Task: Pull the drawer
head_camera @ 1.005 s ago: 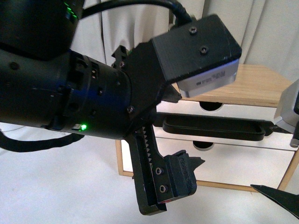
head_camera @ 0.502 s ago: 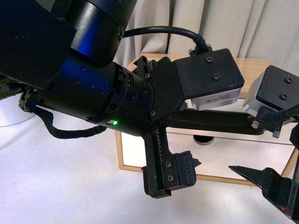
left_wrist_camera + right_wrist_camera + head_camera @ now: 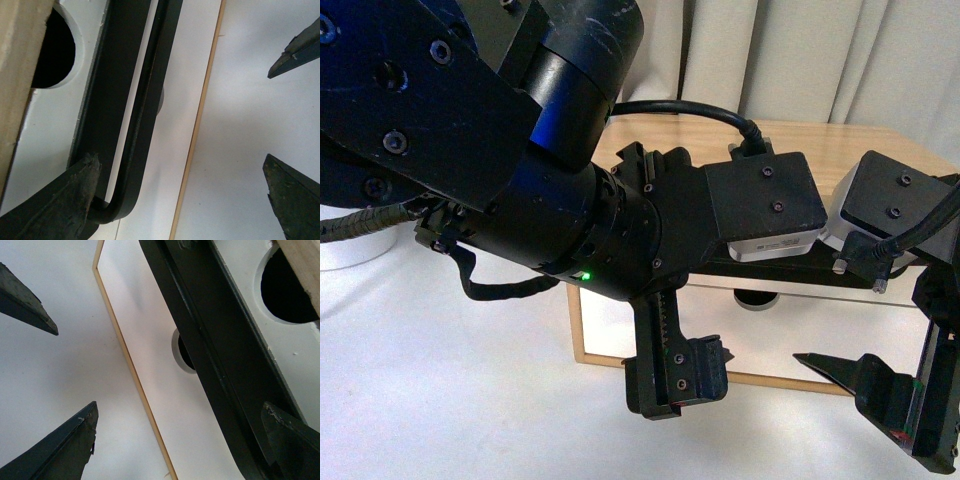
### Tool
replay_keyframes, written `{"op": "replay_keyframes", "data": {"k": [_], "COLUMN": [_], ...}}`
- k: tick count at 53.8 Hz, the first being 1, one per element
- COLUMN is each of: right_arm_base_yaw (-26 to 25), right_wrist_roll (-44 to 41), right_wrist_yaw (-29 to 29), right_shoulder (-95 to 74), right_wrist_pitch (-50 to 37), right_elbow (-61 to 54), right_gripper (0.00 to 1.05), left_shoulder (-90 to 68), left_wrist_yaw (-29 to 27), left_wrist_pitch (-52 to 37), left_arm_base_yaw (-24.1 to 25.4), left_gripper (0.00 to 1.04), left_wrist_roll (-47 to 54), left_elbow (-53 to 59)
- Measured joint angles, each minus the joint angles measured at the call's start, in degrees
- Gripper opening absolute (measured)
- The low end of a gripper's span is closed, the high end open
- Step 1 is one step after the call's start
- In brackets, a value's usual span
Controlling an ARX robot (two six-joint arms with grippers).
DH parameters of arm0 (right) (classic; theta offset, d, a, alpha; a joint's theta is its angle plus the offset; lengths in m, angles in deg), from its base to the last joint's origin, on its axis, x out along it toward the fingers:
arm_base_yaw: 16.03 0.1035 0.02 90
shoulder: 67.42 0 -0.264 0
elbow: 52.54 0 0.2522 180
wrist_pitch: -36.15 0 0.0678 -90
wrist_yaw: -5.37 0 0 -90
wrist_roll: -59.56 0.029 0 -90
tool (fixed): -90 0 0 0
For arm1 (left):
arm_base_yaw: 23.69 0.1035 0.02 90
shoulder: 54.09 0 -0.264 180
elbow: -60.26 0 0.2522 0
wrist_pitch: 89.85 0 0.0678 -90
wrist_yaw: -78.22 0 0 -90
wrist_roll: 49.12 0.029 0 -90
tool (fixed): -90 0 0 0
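Observation:
The drawer (image 3: 55, 125) has a white front, a half-round notch (image 3: 52, 50) in its top edge and a long black bar handle (image 3: 145, 100). In the front view the handle (image 3: 800, 277) is mostly hidden behind both wrists. My left gripper (image 3: 180, 195) is open across one end of the handle; one finger (image 3: 60, 205) lies by the bar's bend, the other (image 3: 292, 200) is far off it. My right gripper (image 3: 175, 440) is open at the handle's (image 3: 220, 355) other end, one finger (image 3: 290, 440) at the bar. Seen from the front, the left gripper (image 3: 695, 320) and right gripper (image 3: 860, 320) stand side by side.
Under the handled drawer is a plain white drawer front (image 3: 800, 330) with its own notch (image 3: 752, 298), set in a light wooden cabinet (image 3: 576, 330). Pale curtains (image 3: 800, 60) hang behind. A white round object (image 3: 340, 250) sits at the far left on the white surface (image 3: 470, 420).
My left arm has swung higher and nearer the camera, its gripper staying at about the same spot along the handle. My right gripper has come in from the right edge to the handle.

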Motion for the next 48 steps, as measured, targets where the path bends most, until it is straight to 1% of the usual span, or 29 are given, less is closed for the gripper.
{"op": "replay_keyframes", "data": {"k": [9,21,29,37,43,48], "right_arm_base_yaw": [0.1,0.3,0.3,0.3,0.4,0.5], "right_wrist_roll": [0.0,-0.2,-1.8,-4.3,-7.0,-7.9], "right_wrist_yaw": [0.0,0.1,0.2,0.0,-0.2,-0.2], "right_shoulder": [-1.1,-2.1,-2.8,-3.3,-3.4,-3.3], "right_wrist_pitch": [0.1,0.7,2.2,5.6,10.6,12.2], "right_elbow": [0.7,1.7,2.6,4.0,5.9,6.4], "right_gripper": [0.96,0.96,0.96,0.96,0.96,0.96], "left_shoulder": [-1.0,-2.0,-2.4,-2.4,-2.4,-2.4], "left_wrist_yaw": [-1.1,-3.0,-3.8,-4.2,-4.2,-4.3], "left_wrist_pitch": [1.8,1.8,2.8,4.3,6.7,8.7], "left_arm_base_yaw": [0.1,0.1,0.1,-0.1,-0.3,-0.4], "left_gripper": [0.98,0.98,0.98,0.98,0.98,0.98], "left_wrist_roll": [2.2,4.5,6.8,9.0,10.7,11.8], "left_elbow": [-0.8,-1.9,-2.4,-2.9,-3.5,-4.0]}}
